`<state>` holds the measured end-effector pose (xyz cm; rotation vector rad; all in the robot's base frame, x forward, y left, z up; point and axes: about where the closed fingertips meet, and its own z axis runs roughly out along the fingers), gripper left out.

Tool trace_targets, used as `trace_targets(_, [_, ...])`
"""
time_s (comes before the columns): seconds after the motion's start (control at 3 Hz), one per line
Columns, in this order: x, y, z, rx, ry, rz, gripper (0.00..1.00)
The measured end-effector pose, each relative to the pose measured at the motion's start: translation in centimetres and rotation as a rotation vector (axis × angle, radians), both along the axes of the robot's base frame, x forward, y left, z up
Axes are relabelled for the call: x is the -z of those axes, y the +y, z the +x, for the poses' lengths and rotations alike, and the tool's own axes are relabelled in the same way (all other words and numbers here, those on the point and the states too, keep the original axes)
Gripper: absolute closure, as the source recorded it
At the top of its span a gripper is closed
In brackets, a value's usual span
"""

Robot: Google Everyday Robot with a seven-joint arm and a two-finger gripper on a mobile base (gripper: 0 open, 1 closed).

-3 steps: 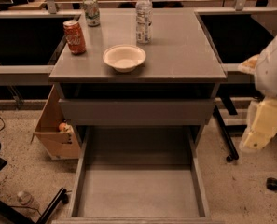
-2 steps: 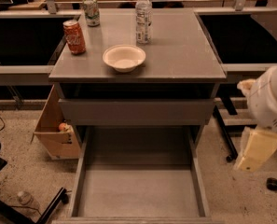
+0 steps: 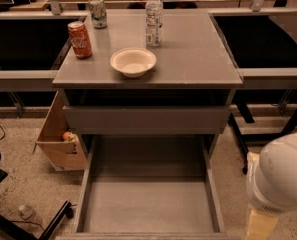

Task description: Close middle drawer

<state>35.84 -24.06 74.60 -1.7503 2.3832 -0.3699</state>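
Note:
The middle drawer [image 3: 148, 204] is pulled far out of the grey cabinet [image 3: 153, 59]. It is a wide shallow grey box, empty inside, and its front edge lies at the bottom of the camera view. Above it a shorter grey drawer front [image 3: 147, 119] stands slightly out under the cabinet top. My white arm [image 3: 283, 174] fills the lower right corner. My gripper [image 3: 264, 225], a beige part cut off by the bottom edge, hangs to the right of the open drawer's right wall and is apart from it.
On the cabinet top stand a red soda can [image 3: 80, 39], a green can [image 3: 98, 11], a water bottle [image 3: 154, 15] and a white bowl [image 3: 133, 61]. A cardboard box [image 3: 60, 139] sits on the floor at the left. Dark tables flank the cabinet.
My arm has moved down and towards the lower right corner. The beige gripper part has dropped from beside the cabinet to the bottom edge. The drawers have not moved.

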Motion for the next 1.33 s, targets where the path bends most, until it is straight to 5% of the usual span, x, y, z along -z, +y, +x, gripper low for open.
trace_targets(0.67, [1.7, -0.4, -1.6, 0.006, 0.035, -0.009, 0.00])
trace_targets(1.0, [4.9, -0.2, -4.7, 0.011, 0.072, 0.017, 0.00])
trace_targets(1.33, [10.2, -0.8, -8.5, 0.010, 0.117, 0.030, 0.18])
